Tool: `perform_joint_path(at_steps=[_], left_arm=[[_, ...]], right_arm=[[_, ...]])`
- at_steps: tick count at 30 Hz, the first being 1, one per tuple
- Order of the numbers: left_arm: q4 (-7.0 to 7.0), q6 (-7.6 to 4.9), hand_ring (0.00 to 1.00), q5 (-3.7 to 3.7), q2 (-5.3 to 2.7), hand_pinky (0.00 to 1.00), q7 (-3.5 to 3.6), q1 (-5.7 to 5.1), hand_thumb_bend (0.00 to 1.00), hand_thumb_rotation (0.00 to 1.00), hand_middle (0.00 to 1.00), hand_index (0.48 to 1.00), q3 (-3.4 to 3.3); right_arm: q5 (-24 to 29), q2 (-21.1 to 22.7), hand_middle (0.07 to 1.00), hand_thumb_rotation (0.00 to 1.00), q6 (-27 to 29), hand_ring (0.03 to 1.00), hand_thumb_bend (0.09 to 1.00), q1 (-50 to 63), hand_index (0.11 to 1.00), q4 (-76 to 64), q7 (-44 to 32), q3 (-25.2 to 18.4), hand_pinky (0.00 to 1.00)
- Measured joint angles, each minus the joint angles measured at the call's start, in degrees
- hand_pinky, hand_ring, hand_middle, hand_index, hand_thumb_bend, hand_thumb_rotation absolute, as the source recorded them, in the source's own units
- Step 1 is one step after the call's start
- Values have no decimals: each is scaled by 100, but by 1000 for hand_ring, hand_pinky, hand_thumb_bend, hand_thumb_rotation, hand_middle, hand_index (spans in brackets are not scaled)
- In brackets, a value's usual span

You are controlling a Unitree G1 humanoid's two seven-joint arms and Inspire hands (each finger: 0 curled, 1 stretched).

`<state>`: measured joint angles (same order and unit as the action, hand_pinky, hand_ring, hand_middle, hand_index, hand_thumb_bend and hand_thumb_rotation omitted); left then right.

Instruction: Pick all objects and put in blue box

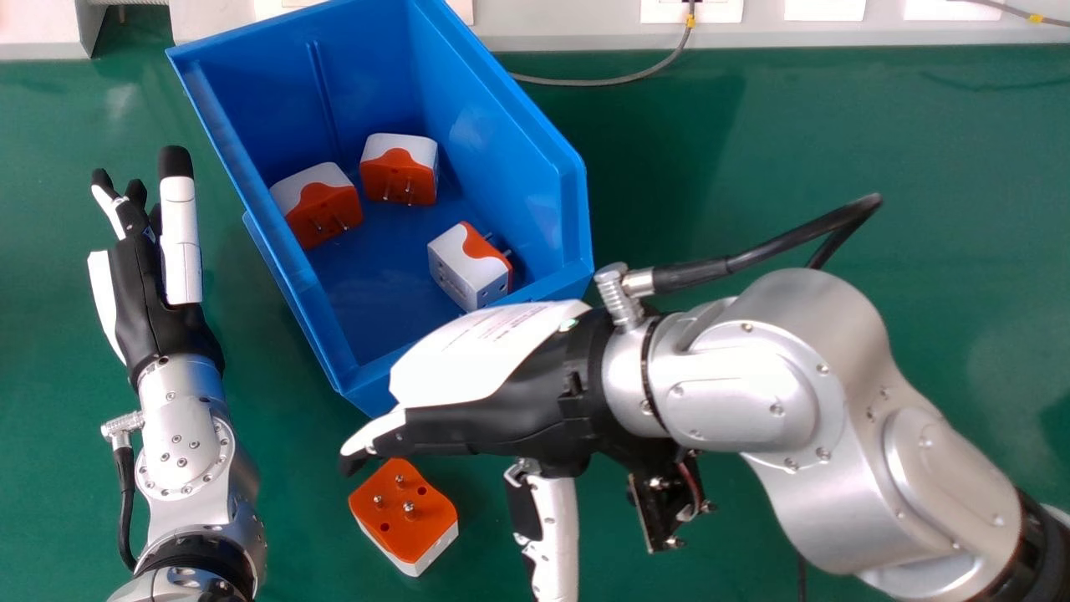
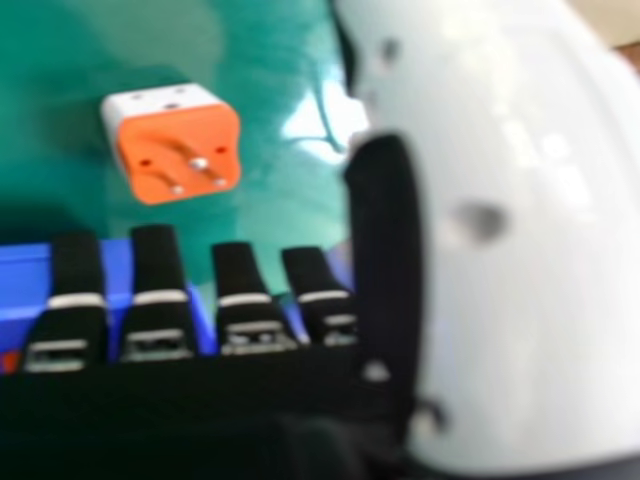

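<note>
The fingers of the right hand [image 1: 510,426] are extended and released, pointing across toward the robot's left, with the thumb set apart and directed back toward the robot. An orange-and-white multi-pin plug adapter [image 1: 401,512] sits on the green tabletop [image 1: 719,552], near the fingertips on the robot's side, its metal pins facing up. The right hand view shows a gap between it and those fingers.

Beyond the right fingers stands the blue box [image 1: 359,368]. Inside it, one adapter [image 1: 468,267] lies closest to the right hand, a second adapter [image 1: 399,171] farther off, and a third adapter [image 1: 318,205] nearest the left hand [image 1: 142,293], across the box wall. The left fingers, outside the box, are straight and released, pointing away from the robot. A grey cable [image 1: 602,82] runs over the tabletop behind the box, well apart from either hand's fingers.
</note>
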<state>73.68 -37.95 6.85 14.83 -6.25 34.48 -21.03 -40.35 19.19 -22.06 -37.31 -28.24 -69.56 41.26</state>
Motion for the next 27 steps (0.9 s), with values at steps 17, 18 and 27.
perform_joint_path(at_steps=[17,18,27], left_arm=[[0,0,979,-2,-6,936,-10,4,962,900,1000,998,4],[0,0,979,-2,-6,936,-11,4,962,900,1000,998,5],[-3,-1,980,-6,-11,936,-41,5,962,900,1000,998,33]], right_arm=[[-909,-596,891,13,232,844,866,362,909,958,1152,746,803],[-1005,-606,885,14,291,838,844,405,908,1049,1231,820,802],[-1806,-649,859,78,1042,817,680,752,884,1950,2150,1367,778]])
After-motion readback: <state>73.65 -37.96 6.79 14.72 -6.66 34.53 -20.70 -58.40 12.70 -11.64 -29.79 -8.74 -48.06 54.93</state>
